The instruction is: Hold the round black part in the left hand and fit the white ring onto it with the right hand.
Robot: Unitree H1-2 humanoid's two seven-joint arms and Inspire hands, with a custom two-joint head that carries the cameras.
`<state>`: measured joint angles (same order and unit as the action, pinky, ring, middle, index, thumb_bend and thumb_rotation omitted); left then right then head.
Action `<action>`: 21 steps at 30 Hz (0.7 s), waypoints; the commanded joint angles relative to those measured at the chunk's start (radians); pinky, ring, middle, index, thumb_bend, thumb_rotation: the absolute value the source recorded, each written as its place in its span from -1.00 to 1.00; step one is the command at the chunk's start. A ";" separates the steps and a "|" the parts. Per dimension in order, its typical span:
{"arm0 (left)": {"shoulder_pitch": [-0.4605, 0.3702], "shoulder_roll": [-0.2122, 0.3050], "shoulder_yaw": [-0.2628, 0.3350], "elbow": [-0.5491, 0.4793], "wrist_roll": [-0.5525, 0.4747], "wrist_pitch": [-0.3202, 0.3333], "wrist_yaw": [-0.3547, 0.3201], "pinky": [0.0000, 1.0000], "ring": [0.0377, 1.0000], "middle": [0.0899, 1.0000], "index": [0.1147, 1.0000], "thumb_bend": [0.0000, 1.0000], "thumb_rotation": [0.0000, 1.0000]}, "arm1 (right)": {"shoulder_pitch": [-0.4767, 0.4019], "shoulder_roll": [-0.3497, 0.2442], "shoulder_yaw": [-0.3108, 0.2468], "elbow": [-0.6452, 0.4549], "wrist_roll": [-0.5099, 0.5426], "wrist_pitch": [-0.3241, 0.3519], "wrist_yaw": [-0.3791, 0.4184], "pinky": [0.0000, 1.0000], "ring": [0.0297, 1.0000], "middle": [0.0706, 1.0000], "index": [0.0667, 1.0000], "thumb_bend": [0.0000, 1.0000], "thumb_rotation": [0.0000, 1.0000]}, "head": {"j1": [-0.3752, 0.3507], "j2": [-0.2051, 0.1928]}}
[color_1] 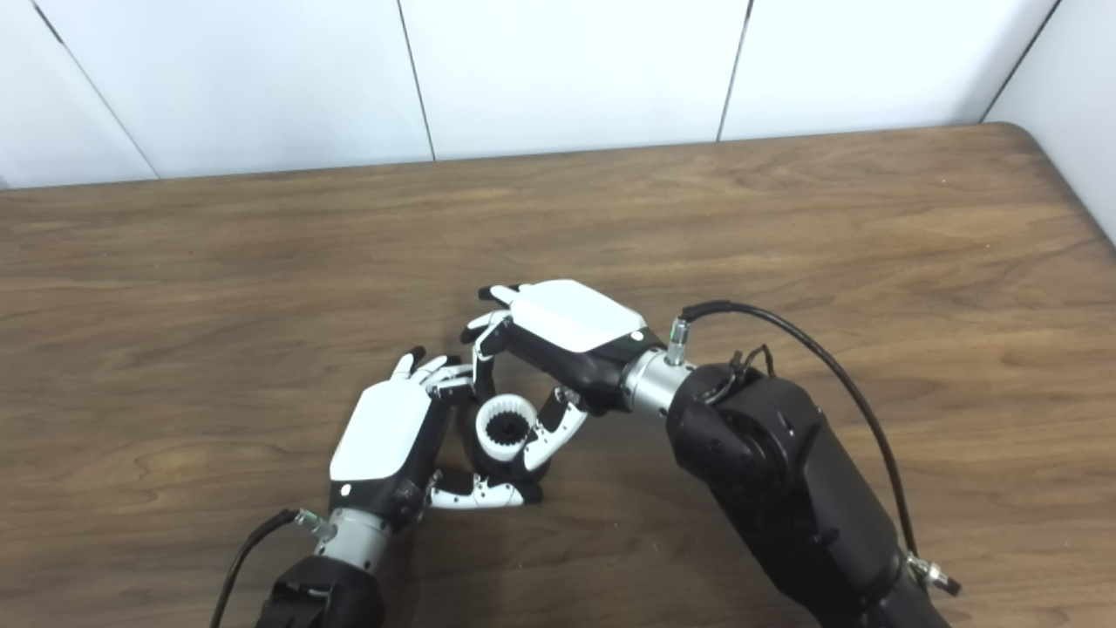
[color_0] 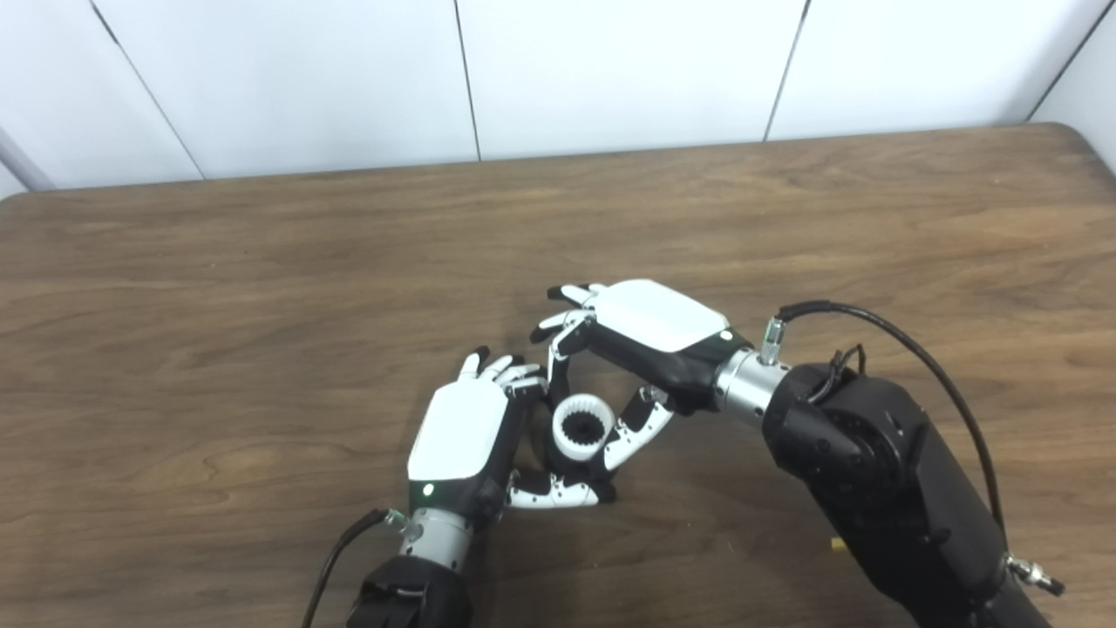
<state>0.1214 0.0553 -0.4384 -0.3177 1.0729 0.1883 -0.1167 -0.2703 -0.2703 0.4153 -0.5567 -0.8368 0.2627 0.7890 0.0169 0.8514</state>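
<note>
Your left hand [color_0: 466, 432] sits low on the wooden table [color_0: 261, 288], back plate up, its fingers and thumb curled around the round black part [color_0: 577, 429]. Only the toothed black centre of that part shows, seen through the white ring [color_0: 579, 425]. The ring sits on top of the black part, open face up, between your two hands. How far down it is seated you cannot tell from these views.

Your right hand [color_0: 641, 344] comes in from the right, its wrist angled down toward the ring. Its fingers [color_0: 562, 336] arch over the far side of the ring and its thumb [color_0: 636, 432] lies against the near right side, so the hand is pinched on the ring.

The fingertips of both hands nearly meet above the ring's far-left edge. A black cable [color_0: 915, 349] loops from the right wrist along the forearm.
</note>
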 commanded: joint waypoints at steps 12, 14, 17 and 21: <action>-0.009 -0.013 -0.006 -0.017 0.017 0.000 0.001 1.00 0.78 0.55 -0.16 0.04 -0.90 | -0.010 -0.005 -0.011 0.008 0.002 -0.034 -0.046 0.98 0.98 0.67 -0.11 0.04 -0.73 | 0.001 0.002; -0.009 -0.015 -0.007 -0.016 0.018 0.001 0.000 1.00 0.78 0.56 -0.16 0.05 -0.90 | -0.009 -0.003 -0.012 0.010 0.004 -0.031 -0.045 0.99 0.98 0.68 -0.10 0.04 -0.73 | 0.000 0.001; -0.010 -0.017 -0.007 -0.016 0.019 0.004 -0.001 1.00 0.78 0.56 -0.16 0.05 -0.90 | -0.008 -0.003 -0.011 0.013 0.003 -0.030 -0.045 1.00 0.99 0.68 -0.10 0.04 -0.73 | 0.001 0.002; -0.010 -0.017 -0.008 -0.013 0.020 0.003 0.001 1.00 0.78 0.56 -0.16 0.04 -0.90 | -0.007 -0.005 -0.011 0.020 0.001 -0.033 -0.050 0.99 0.99 0.68 -0.11 0.05 -0.73 | 0.002 0.002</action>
<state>0.1213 0.0488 -0.4407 -0.3180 1.0772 0.1910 -0.1192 -0.2554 -0.2705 0.4154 -0.5249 -0.8386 0.2546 0.7631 0.0184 0.8529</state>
